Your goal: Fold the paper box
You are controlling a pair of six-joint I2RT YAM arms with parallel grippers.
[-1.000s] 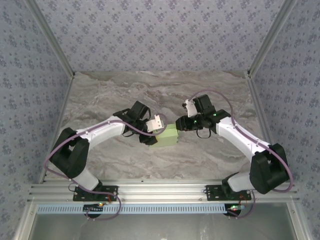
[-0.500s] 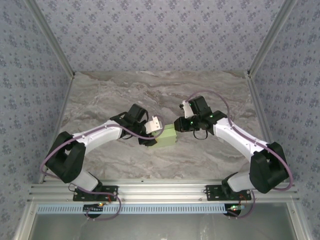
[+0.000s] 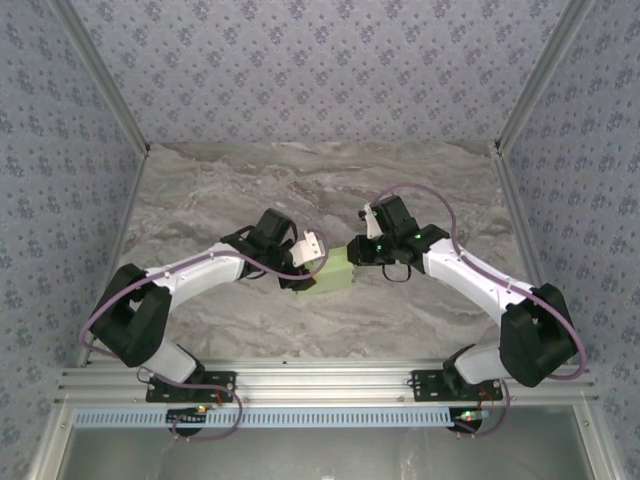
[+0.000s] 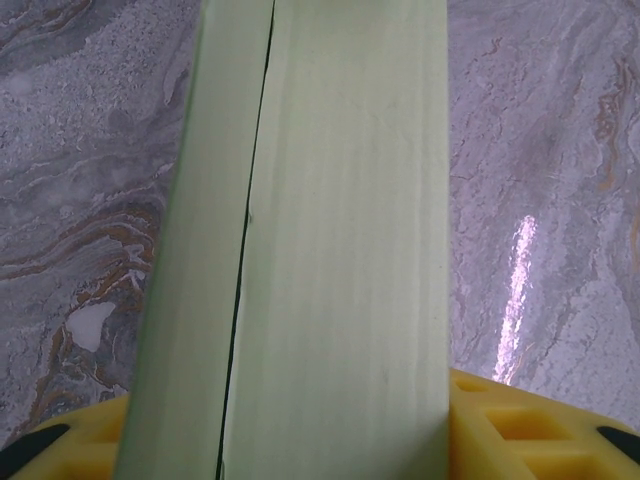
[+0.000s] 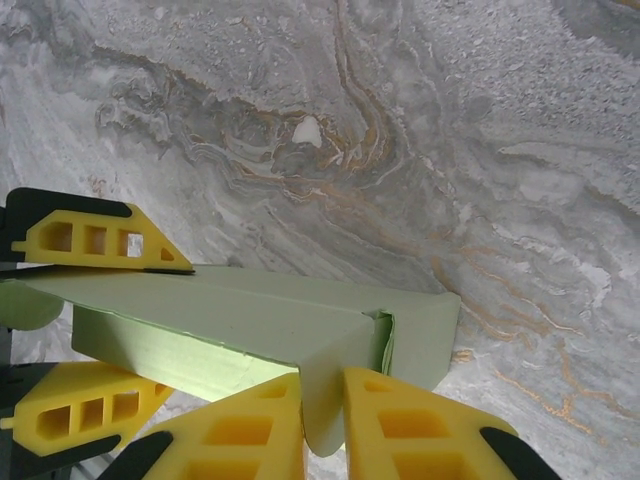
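The paper box (image 3: 335, 273) is a pale green, partly folded rectangular box in the middle of the marble table, between both arms. My left gripper (image 3: 312, 266) is shut across the box's width at its left end. In the left wrist view the box (image 4: 330, 250) runs up the middle, with a yellow finger (image 4: 530, 420) on either side. My right gripper (image 3: 354, 250) is at the box's right end. In the right wrist view its yellow fingers (image 5: 410, 420) pinch a rounded end flap (image 5: 325, 400) hanging off the box (image 5: 240, 320). The left gripper's fingers (image 5: 90, 238) show there on the far left.
The grey marble tabletop (image 3: 300, 190) stretches behind and in front of the box, ringed by patterned walls. An aluminium rail (image 3: 330, 380) carrying the arm bases runs along the near edge.
The right gripper has stayed at the box's end and closed its jaws on the flap. The left arm has barely moved, with the box still in its grip.
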